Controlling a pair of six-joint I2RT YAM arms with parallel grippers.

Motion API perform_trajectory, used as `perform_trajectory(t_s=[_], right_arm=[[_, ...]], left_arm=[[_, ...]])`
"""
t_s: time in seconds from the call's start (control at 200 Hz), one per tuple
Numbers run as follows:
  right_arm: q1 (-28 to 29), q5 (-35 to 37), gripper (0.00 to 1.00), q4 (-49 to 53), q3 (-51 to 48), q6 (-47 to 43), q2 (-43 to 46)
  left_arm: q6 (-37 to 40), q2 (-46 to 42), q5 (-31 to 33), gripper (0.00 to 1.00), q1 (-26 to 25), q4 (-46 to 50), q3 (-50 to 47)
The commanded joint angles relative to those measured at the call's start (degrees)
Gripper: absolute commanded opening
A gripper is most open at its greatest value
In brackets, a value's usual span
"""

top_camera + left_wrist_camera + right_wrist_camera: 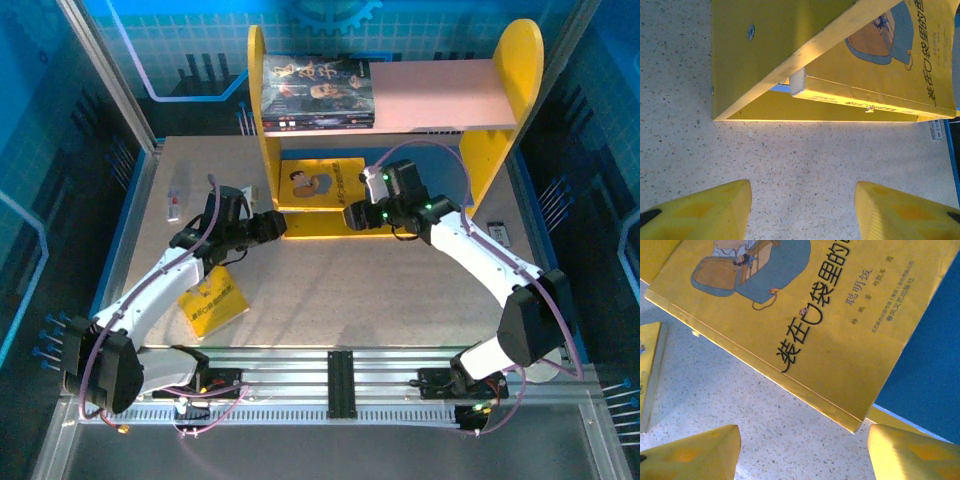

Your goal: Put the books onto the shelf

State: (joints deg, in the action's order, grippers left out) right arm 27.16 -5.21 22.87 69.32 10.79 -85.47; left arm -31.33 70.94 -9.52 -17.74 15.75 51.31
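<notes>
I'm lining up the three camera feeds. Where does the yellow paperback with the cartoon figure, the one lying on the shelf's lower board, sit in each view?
Top external: the yellow paperback is in the centre, just above the picture's middle.
Left wrist: upper right, with its spine towards the camera.
Right wrist: upper centre, cover and title in close view.
Shared landmark: the speckled grey tabletop running in front of the book's near edge.

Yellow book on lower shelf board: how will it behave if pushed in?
Yellow book lies flat with a smooth-looking cover, so it probably slides on the blue board. Its edge looks thin, so likely light and a bit floppy. Its corner overhangs the board; an off-centre push may swivel it.
</notes>
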Motion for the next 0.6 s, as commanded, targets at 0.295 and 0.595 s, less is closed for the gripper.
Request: perform_trajectory(t_s=[0.295,0.595], right_arm=[[1.49,3.32,0.65,1.01,-1.52,-2.02,0.88],[1.49,4.59,0.62,0.93,0.53,-2.56,-1.61]], left_arm=[[1.54,2.83,-1.6,0.57,0.51,-2.04,2.72],[1.56,4.59,-1.64,0.56,0.51,-2.3,3.71]])
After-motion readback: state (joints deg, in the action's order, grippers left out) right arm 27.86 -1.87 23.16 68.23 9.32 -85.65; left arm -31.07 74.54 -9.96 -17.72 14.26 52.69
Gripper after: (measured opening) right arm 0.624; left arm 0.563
